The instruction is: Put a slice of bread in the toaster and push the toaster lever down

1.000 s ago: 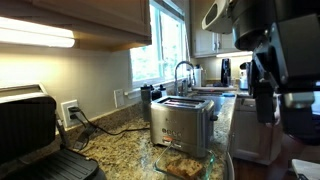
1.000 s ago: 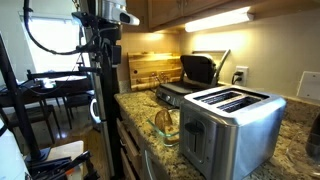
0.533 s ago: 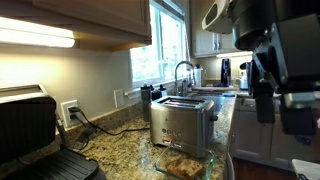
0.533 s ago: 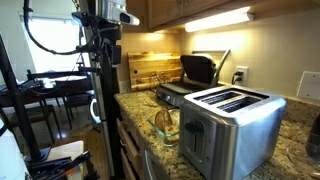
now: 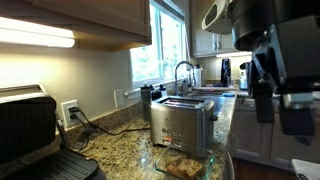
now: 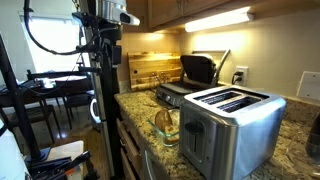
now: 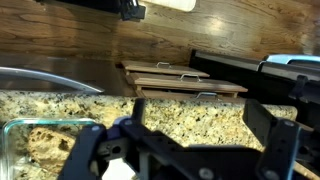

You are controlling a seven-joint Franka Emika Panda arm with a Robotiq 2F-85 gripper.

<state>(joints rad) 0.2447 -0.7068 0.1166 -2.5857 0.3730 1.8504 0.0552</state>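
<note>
Here, a kitchen with a speckled granite tabletop (image 7: 190, 125). In the wrist view the end effector (image 7: 185, 140) hangs above the stone, released, its two dark fingers (image 7: 268, 135) spread wide with nothing between them. At the lower left of that view sits a clear glass dish (image 7: 15, 130) holding the slice of bread (image 7: 45, 148) (more than one tan piece seems to lie there, but blur makes a count unsure). Wooden cutting boards (image 7: 185, 82) lean against the back wall, and a black grill press (image 7: 290, 65) shows beside them.

In both exterior views the toaster (image 5: 183, 122), boxy brushed steel, stands upright on the tabletop with the glass dish just beside its base. In an exterior view the robot arm (image 5: 265, 60) looms dark and blurred close to the camera, apart from the toaster. A bright window (image 5: 165, 45) and a curved sink faucet (image 5: 183, 72) lie behind the toaster.
</note>
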